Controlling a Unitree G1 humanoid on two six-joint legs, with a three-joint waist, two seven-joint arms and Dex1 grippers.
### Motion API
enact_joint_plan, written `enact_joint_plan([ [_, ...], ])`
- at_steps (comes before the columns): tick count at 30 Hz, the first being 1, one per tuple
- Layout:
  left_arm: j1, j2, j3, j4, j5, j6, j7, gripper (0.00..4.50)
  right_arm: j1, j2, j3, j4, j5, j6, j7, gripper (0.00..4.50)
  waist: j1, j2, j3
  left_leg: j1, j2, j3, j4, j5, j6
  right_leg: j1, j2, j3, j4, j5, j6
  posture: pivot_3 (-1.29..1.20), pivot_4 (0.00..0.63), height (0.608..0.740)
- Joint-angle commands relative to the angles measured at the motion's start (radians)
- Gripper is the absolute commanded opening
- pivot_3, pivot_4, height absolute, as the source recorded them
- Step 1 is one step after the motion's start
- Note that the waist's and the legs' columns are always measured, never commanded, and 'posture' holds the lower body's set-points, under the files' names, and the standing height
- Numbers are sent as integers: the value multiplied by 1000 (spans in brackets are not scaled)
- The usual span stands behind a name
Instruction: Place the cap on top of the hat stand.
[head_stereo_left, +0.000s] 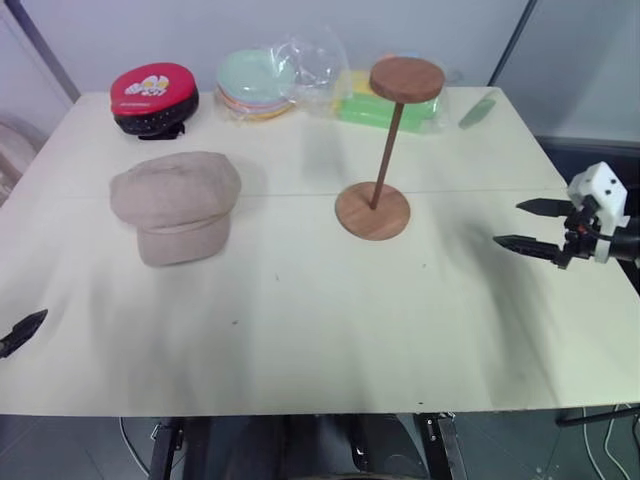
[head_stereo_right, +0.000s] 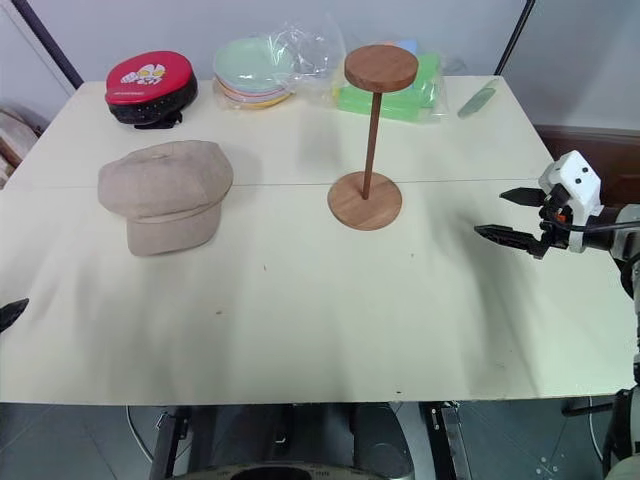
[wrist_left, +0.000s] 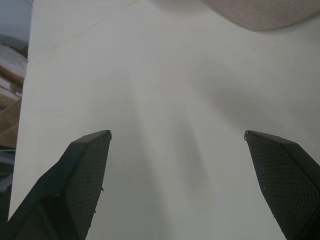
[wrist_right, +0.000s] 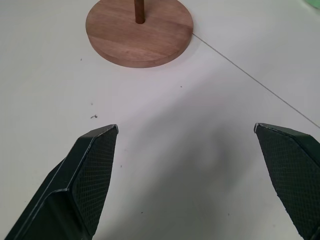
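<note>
The beige cap (head_stereo_left: 177, 203) lies flat on the left half of the pale table (head_stereo_left: 300, 330), brim toward me. To its right stands the brown wooden hat stand (head_stereo_left: 385, 150), upright, its top disc bare. My right gripper (head_stereo_left: 520, 225) hovers open at the table's right edge, pointing left toward the stand's round base (wrist_right: 139, 31), with nothing between its fingers. At the left edge one black fingertip (head_stereo_left: 24, 330) of my left gripper shows, well short of the cap. In the left wrist view my left gripper (wrist_left: 177, 136) is open and empty, the cap's edge (wrist_left: 265, 12) far ahead.
Along the table's far edge sit a red-topped black cap (head_stereo_left: 153, 98), a stack of pastel plates (head_stereo_left: 255, 85) under clear plastic, green and yellow items (head_stereo_left: 385, 108) behind the stand, and a small green object (head_stereo_left: 477, 112). A seam line crosses the table.
</note>
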Motion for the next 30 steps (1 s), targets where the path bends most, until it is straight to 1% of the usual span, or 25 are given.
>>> enact_joint_plan([
  [1,12,12,43,-21,32,-46,7,4472,-33,4,-14,22,-9,-44,-1,4500,0,0,0,0,0,0,0,0,0,0,0,0,0,0,0,0,150,740],
  [5,-22,7,34,11,54,-52,53,4472,-38,17,-8,38,-21,-78,-14,4500,2,0,0,0,0,0,0,0,0,0,0,0,0,1,1,0,150,740],
  [8,-25,9,29,11,65,-70,49,4472,-38,19,-15,41,-27,-95,-24,4500,0,0,0,0,0,1,0,0,0,0,0,0,1,2,3,0,150,740],
  [11,-58,14,13,-26,53,-66,46,4472,-45,15,-23,24,-12,-58,-23,4500,0,0,0,0,0,2,0,0,0,0,1,0,1,2,3,0,150,740],
  [13,-81,23,-25,-91,77,-86,53,4472,-31,7,-33,-45,20,-13,-4,4500,2,0,0,0,0,3,1,0,0,0,1,-1,2,2,3,0,150,740],
  [14,-85,29,-55,-128,111,-114,59,4472,-21,5,-41,-99,44,20,1,4500,3,0,0,0,0,3,1,0,0,0,1,-1,2,2,3,0,150,740],
  [17,-95,26,-160,-244,190,-153,81,4472,33,-3,-72,-306,132,136,16,4500,4,0,0,0,0,2,1,0,0,0,1,0,2,2,4,0,150,740],
  [18,-106,23,-200,-267,229,-164,104,4472,54,-5,-84,-377,169,180,17,4500,5,0,0,0,0,0,1,0,0,0,1,0,2,2,4,0,150,740],
  [20,-138,17,-320,-316,333,-200,154,4472,104,-5,-122,-557,289,312,5,4500,6,0,0,-1,0,-1,1,0,0,0,1,0,2,3,4,0,150,740],
  [23,-203,-1,-478,-310,492,-268,247,4472,153,-3,-179,-760,462,478,-39,4500,7,1,0,-1,0,-1,1,0,0,0,3,-1,3,3,5,0,150,740],
  [26,-275,-23,-611,-242,675,-355,383,4472,150,9,-228,-882,621,597,-118,4500,6,0,-1,-1,0,-2,3,0,0,1,5,-1,3,3,6,0,150,740],
  [30,-373,-40,-764,-108,912,-436,579,4472,106,14,-271,-942,787,682,-233,4500,8,0,-1,-2,0,-1,4,0,0,1,5,-1,4,4,6,0,150,740],
])
